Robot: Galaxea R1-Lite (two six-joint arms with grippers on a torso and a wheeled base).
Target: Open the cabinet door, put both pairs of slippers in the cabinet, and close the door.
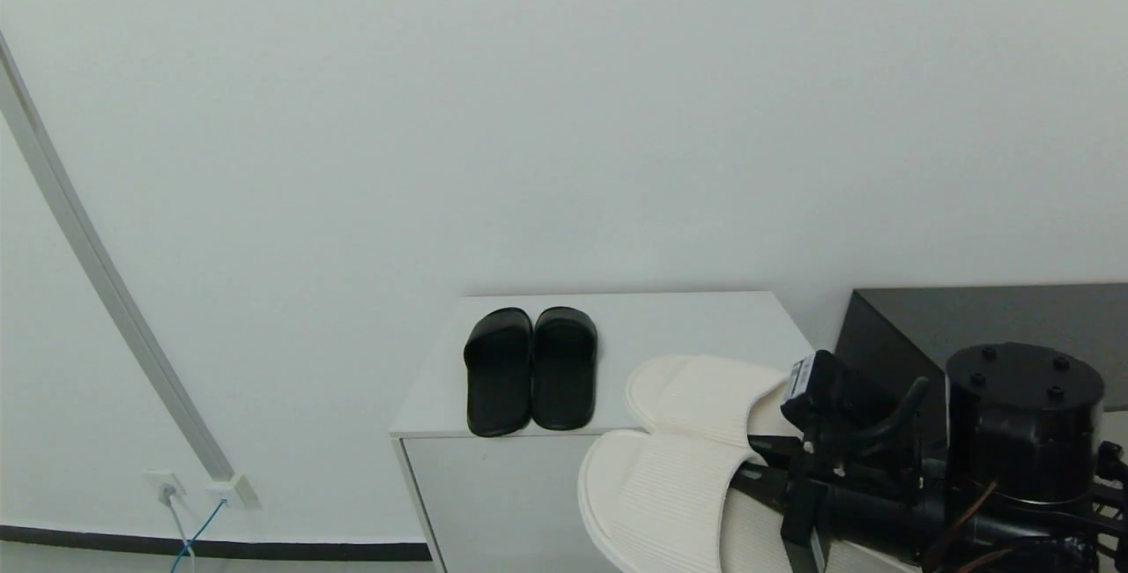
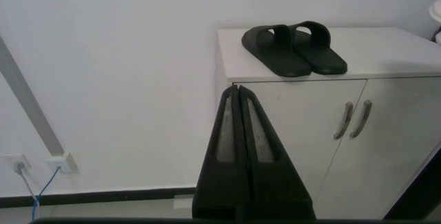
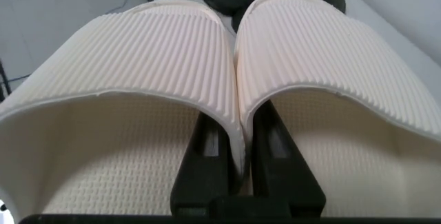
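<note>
The right pincer [image 3: 238, 151] is clamped on only the touching inner edges of the white slippers [image 3: 172, 52], so one could slip out and fall; ahead of the closed, empty left pincer [image 2: 238, 94] the cabinet [image 2: 303, 134] is unopened, black slippers [image 2: 296, 45] on top.

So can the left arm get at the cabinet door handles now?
Probably yes. The left gripper is empty and shut, facing the cabinet front, and nothing lies between it and the door handles. The white slippers in the right gripper are off to the right.
</note>
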